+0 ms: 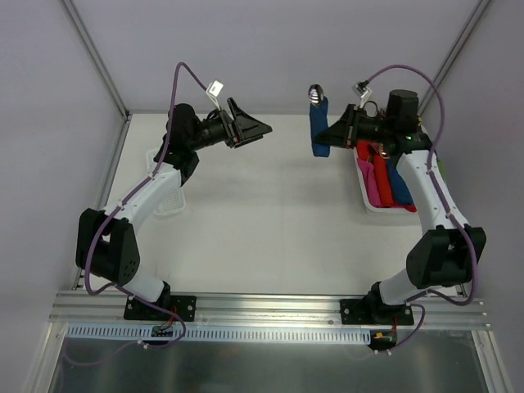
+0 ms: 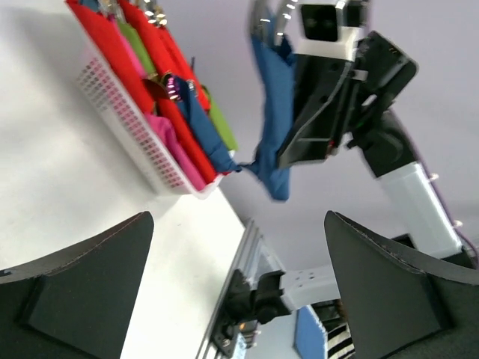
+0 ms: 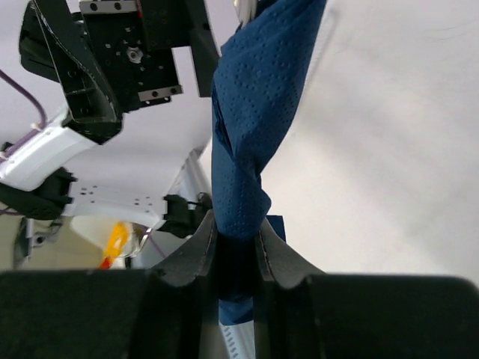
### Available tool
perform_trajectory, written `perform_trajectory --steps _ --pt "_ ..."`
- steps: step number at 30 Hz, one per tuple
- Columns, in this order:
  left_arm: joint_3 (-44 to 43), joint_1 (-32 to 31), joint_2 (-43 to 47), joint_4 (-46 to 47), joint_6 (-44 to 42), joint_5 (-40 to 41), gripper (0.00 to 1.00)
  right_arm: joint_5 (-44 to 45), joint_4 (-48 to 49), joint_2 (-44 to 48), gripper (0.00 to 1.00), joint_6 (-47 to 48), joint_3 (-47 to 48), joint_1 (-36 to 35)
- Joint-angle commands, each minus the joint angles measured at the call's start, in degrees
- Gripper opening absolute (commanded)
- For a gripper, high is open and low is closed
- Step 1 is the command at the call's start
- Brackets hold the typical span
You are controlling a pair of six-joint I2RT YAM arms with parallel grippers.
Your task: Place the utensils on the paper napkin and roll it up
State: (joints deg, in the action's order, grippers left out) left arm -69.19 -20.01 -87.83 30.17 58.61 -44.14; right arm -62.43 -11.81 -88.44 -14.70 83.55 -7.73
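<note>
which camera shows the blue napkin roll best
Right wrist view: the blue napkin roll fills the frame, pinched by the right gripper. Top view shows it small, a spoon bowl at its end. Left wrist view shows it blurred.

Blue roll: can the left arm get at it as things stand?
Probably yes: the left fingers are open, facing the roll with only air between; the right fingers grip it.

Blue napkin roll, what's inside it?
A shiny spoon bowl pokes out of one end of the blue napkin roll. A second metal utensil end shows beside it; the paper covers the rest.
</note>
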Motion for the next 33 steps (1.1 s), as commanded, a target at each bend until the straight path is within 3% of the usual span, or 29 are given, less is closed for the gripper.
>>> perform_trajectory --steps 1,3,5,7,9,10,13,24,33 --pt "-3.49 0.76 2.58 -6.61 -7.26 -2.09 0.99 -2.26 -20.96 5.99 0.0 19.39 1.09 6.13" --pt "-4.46 0.76 2.93 -10.55 -9.12 -2.18 0.99 -1.55 -31.11 7.84 0.0 35.3 1.18 11.66" --pt "-4.2 0.76 3.71 -12.24 -11.06 -2.0 0.99 -1.47 -47.11 7.67 0.0 50.98 1.61 17.88" --pt "-3.06 0.76 4.16 -13.03 -11.85 -1.83 0.99 -0.24 -61.22 5.06 0.0 60.44 3.37 21.94" --pt "-2.27 0.76 4.51 -13.12 -11.94 -2.26 0.99 1.17 -69.19 2.5 0.0 72.28 5.47 26.96" --pt "-1.66 0.76 4.6 -13.12 -12.11 -2.53 0.99 2.74 -75.14 0.05 0.0 75.49 7.57 28.45" --pt "-0.17 0.76 5.65 -13.3 -12.9 -2.97 0.99 6.78 -80.71 -3.39 0.0 82.26 11.35 33.03" --pt "3.71 0.76 6.97 -13.39 -13.78 -2.62 0.99 15.15 -83.2 -18.33 0.0 84.31 27.18 40.68" --pt "7.05 0.76 8.38 -12.68 -14.05 -1.3 0.99 19.98 -83.11 -21.86 0.0 84.4 26.32 41.48"
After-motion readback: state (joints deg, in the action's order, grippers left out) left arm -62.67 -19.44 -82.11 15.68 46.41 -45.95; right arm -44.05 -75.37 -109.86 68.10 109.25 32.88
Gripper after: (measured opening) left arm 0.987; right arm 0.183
